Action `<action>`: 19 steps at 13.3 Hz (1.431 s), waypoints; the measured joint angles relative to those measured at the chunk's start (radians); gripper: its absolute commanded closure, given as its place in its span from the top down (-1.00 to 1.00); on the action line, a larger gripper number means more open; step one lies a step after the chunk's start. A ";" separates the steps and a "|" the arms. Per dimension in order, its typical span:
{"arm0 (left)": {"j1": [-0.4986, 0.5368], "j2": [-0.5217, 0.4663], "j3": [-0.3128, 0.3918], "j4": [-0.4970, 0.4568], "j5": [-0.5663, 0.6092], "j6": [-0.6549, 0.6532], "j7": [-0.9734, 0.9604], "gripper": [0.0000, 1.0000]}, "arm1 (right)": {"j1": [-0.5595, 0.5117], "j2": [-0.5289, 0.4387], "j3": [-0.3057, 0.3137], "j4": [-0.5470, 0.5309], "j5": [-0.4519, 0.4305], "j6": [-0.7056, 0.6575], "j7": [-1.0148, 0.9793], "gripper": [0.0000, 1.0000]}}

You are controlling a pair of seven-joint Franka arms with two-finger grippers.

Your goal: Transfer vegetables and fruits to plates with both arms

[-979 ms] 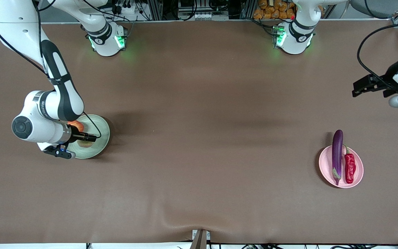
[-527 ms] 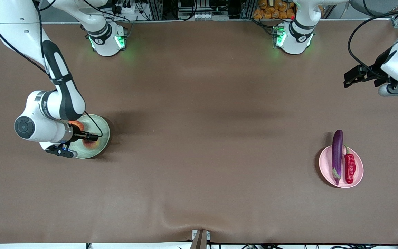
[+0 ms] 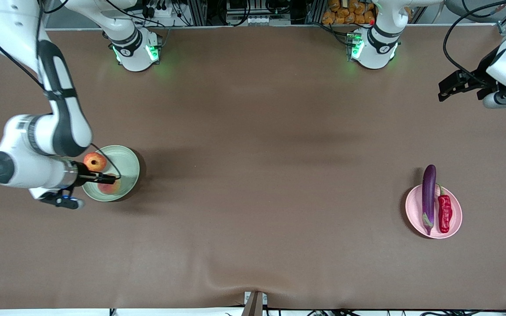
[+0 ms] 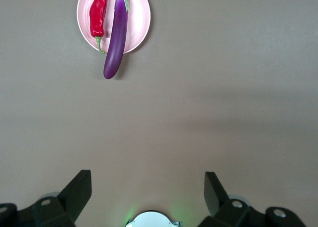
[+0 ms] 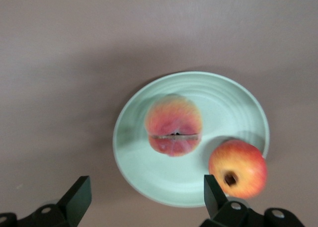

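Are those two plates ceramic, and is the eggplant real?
The green plate and pink plate look like matte plastic or glazed ware: even color, no glare; the green one has faint rings. The eggplant is glossy with a uniform sheen, possibly a plastic replica. The pictures cannot settle either.

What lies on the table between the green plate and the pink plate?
Nothing. In the front view the stretch of brown table between the green plate and the pink plate is bare.
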 measured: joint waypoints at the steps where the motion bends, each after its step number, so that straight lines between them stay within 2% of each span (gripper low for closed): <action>1: -0.001 -0.007 -0.001 0.000 0.000 -0.007 0.000 1.00 | -0.002 -0.007 -0.002 0.073 -0.001 -0.072 0.000 1.00; 7: -0.001 -0.021 -0.001 0.064 0.000 -0.096 0.000 1.00 | -0.046 -0.021 -0.009 0.429 -0.015 -0.416 -0.002 1.00; 9: -0.001 -0.026 -0.002 0.091 0.000 -0.132 0.000 1.00 | -0.063 -0.025 -0.006 0.505 -0.014 -0.524 -0.003 1.00; 11: -0.001 -0.028 -0.003 0.104 0.000 -0.140 0.000 1.00 | -0.080 -0.066 -0.005 0.535 -0.014 -0.584 -0.006 1.00; 14: -0.001 -0.028 -0.002 0.132 0.000 -0.140 0.000 1.00 | -0.091 -0.181 0.003 0.493 -0.015 -0.586 -0.008 1.00; 17: -0.001 -0.021 -0.001 0.138 0.000 -0.128 0.000 1.00 | -0.091 -0.353 0.026 0.268 -0.051 -0.466 -0.014 1.00; 19: -0.001 -0.008 -0.001 0.141 0.000 -0.119 0.000 1.00 | -0.091 -0.445 0.069 0.142 -0.103 -0.426 -0.018 1.00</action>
